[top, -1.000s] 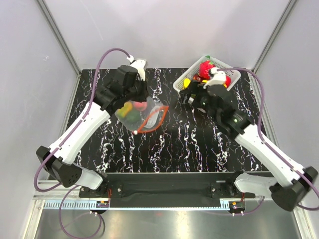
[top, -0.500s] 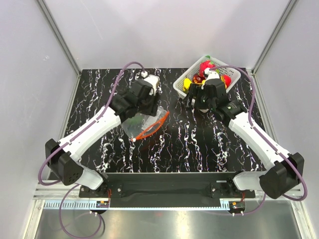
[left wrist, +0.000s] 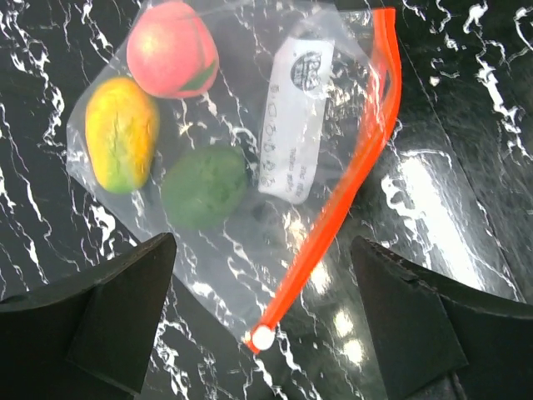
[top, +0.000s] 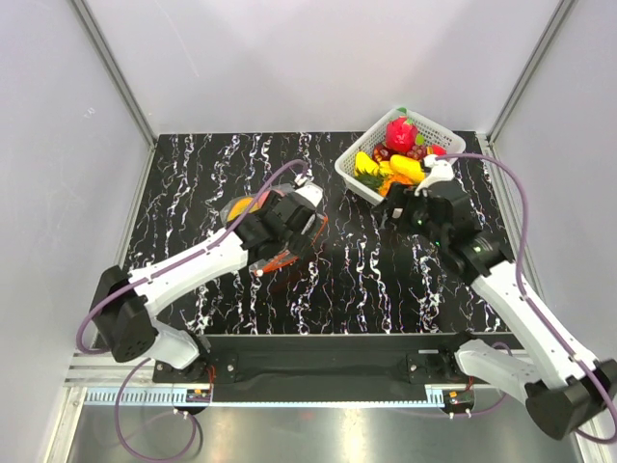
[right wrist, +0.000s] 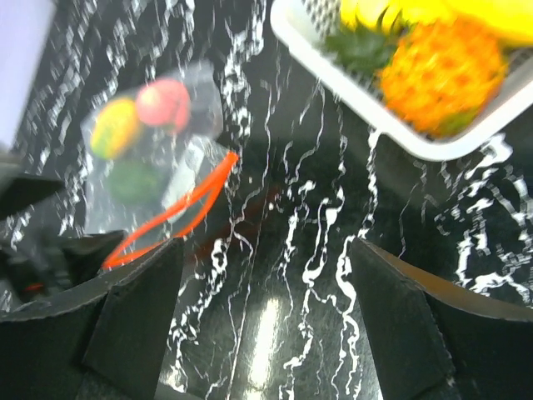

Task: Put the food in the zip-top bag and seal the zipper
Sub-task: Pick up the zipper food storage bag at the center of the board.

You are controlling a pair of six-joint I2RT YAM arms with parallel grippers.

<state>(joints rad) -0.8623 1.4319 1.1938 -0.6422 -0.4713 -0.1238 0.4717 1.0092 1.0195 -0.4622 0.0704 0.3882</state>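
Observation:
The zip-top bag (left wrist: pixel 241 158) lies flat on the black marbled table. Inside it are three pieces of food: a red-pink fruit (left wrist: pixel 172 60), a yellow-orange one (left wrist: pixel 122 144) and a green one (left wrist: pixel 204 187). Its red-orange zipper (left wrist: pixel 337 225) ends in a white tip (left wrist: pixel 263 337). My left gripper (left wrist: pixel 260 243) hovers open over the zipper's near end, holding nothing. In the right wrist view the zipper (right wrist: pixel 171 212) shows as a narrow loop. My right gripper (right wrist: pixel 266 246) is open and empty, over the table between bag and basket. More food (top: pixel 400 164) lies in the basket.
The white slotted basket (top: pixel 349 176) stands at the back right, with an orange pineapple toy (right wrist: pixel 441 71) near its front rim (right wrist: pixel 391 137). Grey walls enclose the table on three sides. Both arm bases sit at the near edge.
My left gripper has opened and slid toward the near end of the zipper; the bag now lies flat. My right gripper has moved a little toward me and down.

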